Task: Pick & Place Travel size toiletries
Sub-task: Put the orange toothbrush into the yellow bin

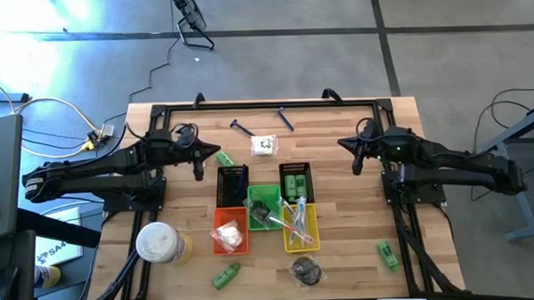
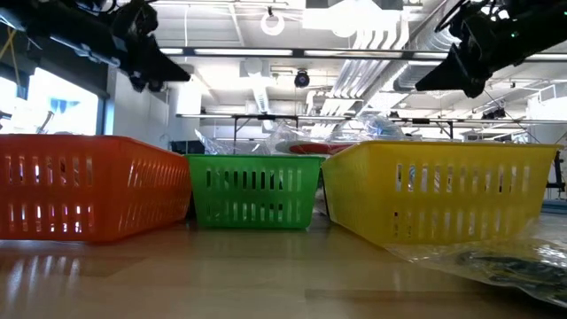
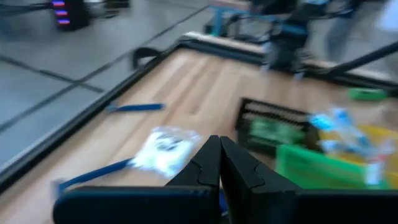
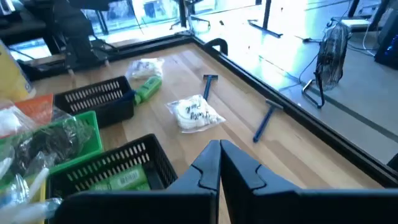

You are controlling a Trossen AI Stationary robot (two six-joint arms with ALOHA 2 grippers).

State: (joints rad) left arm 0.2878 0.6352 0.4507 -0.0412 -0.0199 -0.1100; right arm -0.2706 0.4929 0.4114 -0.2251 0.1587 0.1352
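Observation:
The toiletries lie scattered on the wooden table. A clear-wrapped white piece (image 1: pixel 264 146) (image 4: pixel 196 113) and two blue razors (image 1: pixel 242 127) (image 1: pixel 285 119) lie near the far edge. A small green tube (image 1: pixel 224 158) lies beside them. More green pieces (image 1: pixel 225 276) (image 1: pixel 387 253) and a clear bag with a dark piece (image 1: pixel 307 271) lie near the front edge. My left gripper (image 1: pixel 199 170) (image 3: pixel 219 149) hovers shut left of the baskets. My right gripper (image 1: pixel 356 162) (image 4: pixel 219 152) hovers shut to their right. Both are above the table and hold nothing.
Five small baskets stand clustered mid-table: two black (image 1: pixel 233 185) (image 1: pixel 296 183), a green (image 1: pixel 263 208), an orange (image 1: pixel 230 231) and a yellow (image 1: pixel 301 224), with items inside. A round white-and-yellow container (image 1: pixel 161 243) stands at the front left. A black frame (image 1: pixel 265 105) rims the table.

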